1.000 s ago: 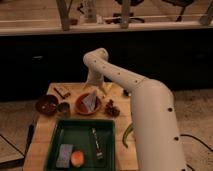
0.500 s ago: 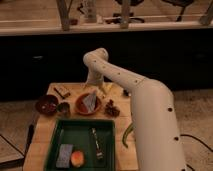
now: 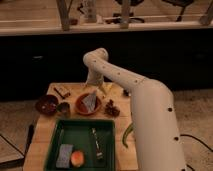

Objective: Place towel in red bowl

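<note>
The red bowl (image 3: pixel 86 107) stands on the wooden table, left of centre. A grey towel (image 3: pixel 90 100) lies bunched in it, one corner sticking up. My gripper (image 3: pixel 96 86) hangs just above and behind the bowl, at the end of the white arm (image 3: pixel 130 87) that reaches in from the lower right. The gripper does not touch the towel.
A dark bowl (image 3: pixel 46 104) and a small cup (image 3: pixel 63 107) stand left of the red bowl. A brown block (image 3: pixel 62 91) lies behind them. A dark clump (image 3: pixel 112 107) sits to the right. A green tray (image 3: pixel 80 131) in front holds a sponge (image 3: pixel 64 154), an orange fruit (image 3: pixel 77 158) and utensils. A green vegetable (image 3: pixel 127 135) lies beside the tray.
</note>
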